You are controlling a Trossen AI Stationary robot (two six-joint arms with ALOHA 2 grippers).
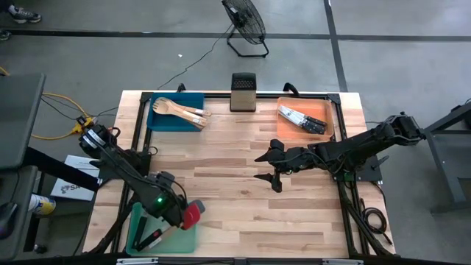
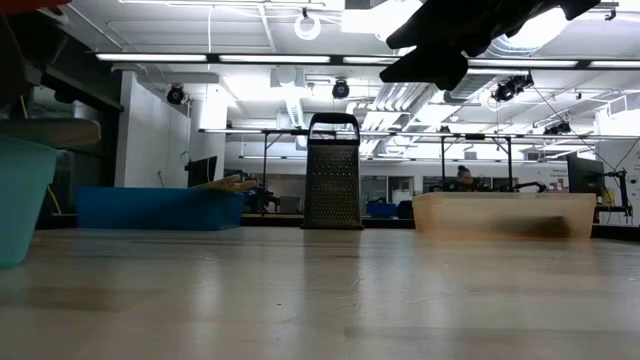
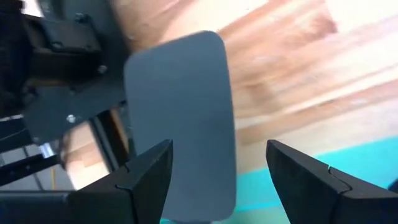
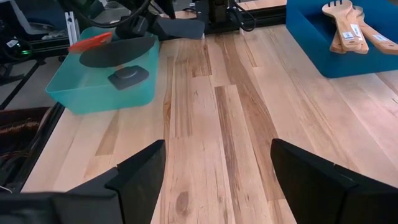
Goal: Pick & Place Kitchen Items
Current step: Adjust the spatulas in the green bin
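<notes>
Wooden table (image 1: 243,184) bare but for grater: utensils sorted into trays. Left gripper (image 1: 180,217), jaws wide, about to grasp grey spatula (image 3: 180,118) over green tray (image 1: 136,221). Right gripper (image 1: 266,166) idle mid-table, jaws wide.

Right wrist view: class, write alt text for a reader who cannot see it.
Two open dark fingers frame bare wooden table. Beyond stand a green tray holding black and red spatulas, with the other arm over it, and a blue tray of wooden utensils.
</notes>
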